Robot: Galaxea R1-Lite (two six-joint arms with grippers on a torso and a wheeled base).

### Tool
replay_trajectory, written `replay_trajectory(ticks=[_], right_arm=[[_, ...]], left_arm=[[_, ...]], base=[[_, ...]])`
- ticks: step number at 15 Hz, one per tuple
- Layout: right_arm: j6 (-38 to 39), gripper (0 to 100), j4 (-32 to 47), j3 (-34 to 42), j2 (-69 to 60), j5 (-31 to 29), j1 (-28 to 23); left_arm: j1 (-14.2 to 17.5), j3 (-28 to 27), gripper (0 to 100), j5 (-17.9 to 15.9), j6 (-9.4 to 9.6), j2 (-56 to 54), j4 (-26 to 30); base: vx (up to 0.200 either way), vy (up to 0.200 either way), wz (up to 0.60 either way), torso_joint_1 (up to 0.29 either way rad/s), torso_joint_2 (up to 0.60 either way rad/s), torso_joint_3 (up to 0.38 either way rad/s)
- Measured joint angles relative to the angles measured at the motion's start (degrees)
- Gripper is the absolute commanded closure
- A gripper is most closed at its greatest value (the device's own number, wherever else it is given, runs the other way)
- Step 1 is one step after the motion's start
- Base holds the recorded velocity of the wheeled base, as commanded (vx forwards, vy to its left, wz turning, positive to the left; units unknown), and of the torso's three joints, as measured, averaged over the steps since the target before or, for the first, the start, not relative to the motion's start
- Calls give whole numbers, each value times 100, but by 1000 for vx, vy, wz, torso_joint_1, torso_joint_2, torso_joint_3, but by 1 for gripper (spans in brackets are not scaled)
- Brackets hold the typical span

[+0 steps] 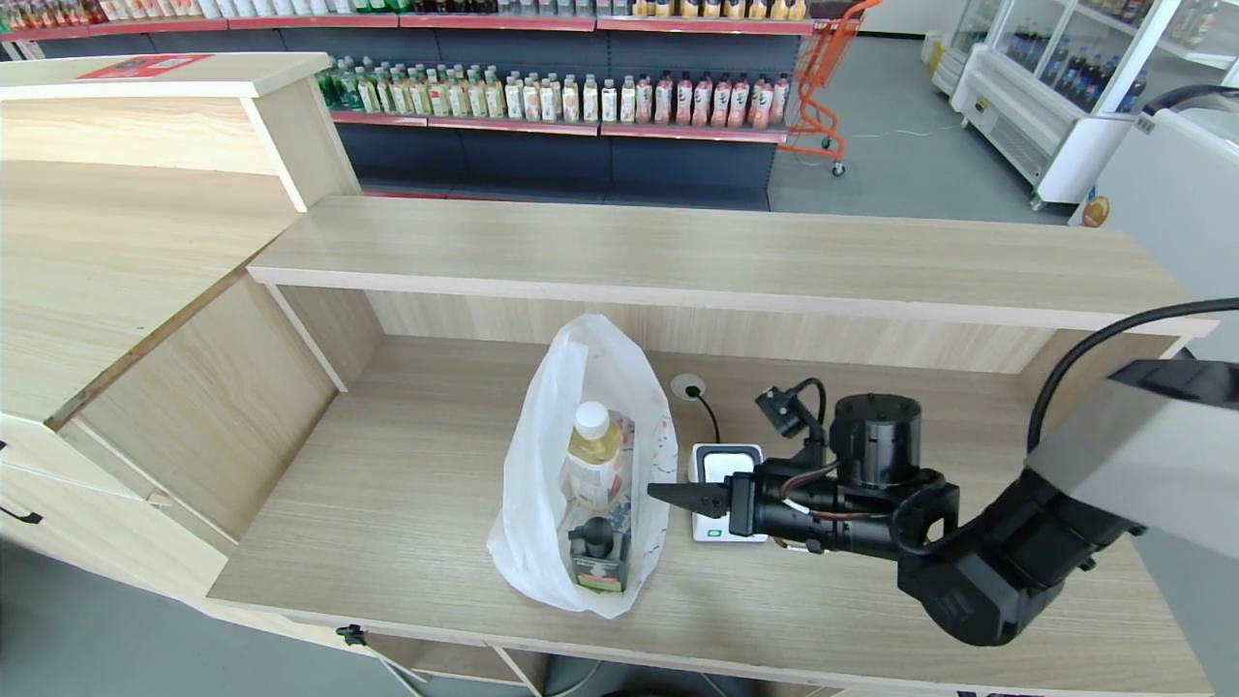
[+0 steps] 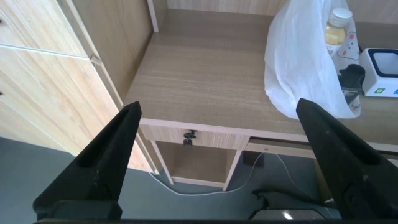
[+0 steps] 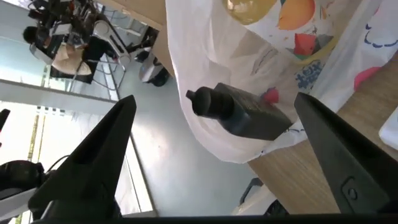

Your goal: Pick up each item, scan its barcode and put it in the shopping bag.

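— Progress first: going from the left, what is each arm doing?

— Left gripper [image 2: 217,109] hangs off the near left corner of the counter [image 1: 407,503], above the floor [image 2: 205,202]. Its fingers are wide apart and hold nothing, and it is well apart from the bag.

— And the goods?

— Shopping bag [image 1: 542,503] stands near the middle of the counter with its mouth open. Inside, a yellow drink bottle [image 1: 592,440] with a white cap stands at the far side, and a dark bottle [image 1: 598,557] sits at the near side. Just right of the bag is the white scanner [image 1: 721,465], its cable running to a grommet [image 1: 687,387] farther back. Right gripper [image 1: 658,493] lies level over the scanner, its tips just beside the bag's right wall. Its fingers are spread, with nothing between them.

— So what is left?

— Little, I judge. Both items I can find are in the bag and neither gripper carries one. Likely only the right arm drawing clear remains.

— Surroundings?

— Pale wood-grain counter, with a raised ledge [image 1: 678,252] along its far edge and a taller wooden cabinet [image 1: 145,194] on the left. Beyond, store shelves [image 1: 542,97] carry rows of bottled drinks. An orange trolley [image 1: 821,58] stands to their right, and glass-fronted chillers [image 1: 1045,87] line the far right.
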Motion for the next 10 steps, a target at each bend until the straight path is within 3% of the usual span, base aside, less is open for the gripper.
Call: replay_trajectory(ticks=[4,7,10], right_arm=[[-33,0,558,660,-1106,-17,-318],[-393,0,1457,916,-2263,-72,-714],[-1818,0,2165,1219,-3517,-1184,-1136]], left_arm=[[0,0,0,1,2,0,0],[0,0,0,1,0,0,0],[0,0,0,1,0,0,0]], base=[[0,0,0,0,0,0],[0,0,0,0,0,0],[0,0,0,0,0,0]])
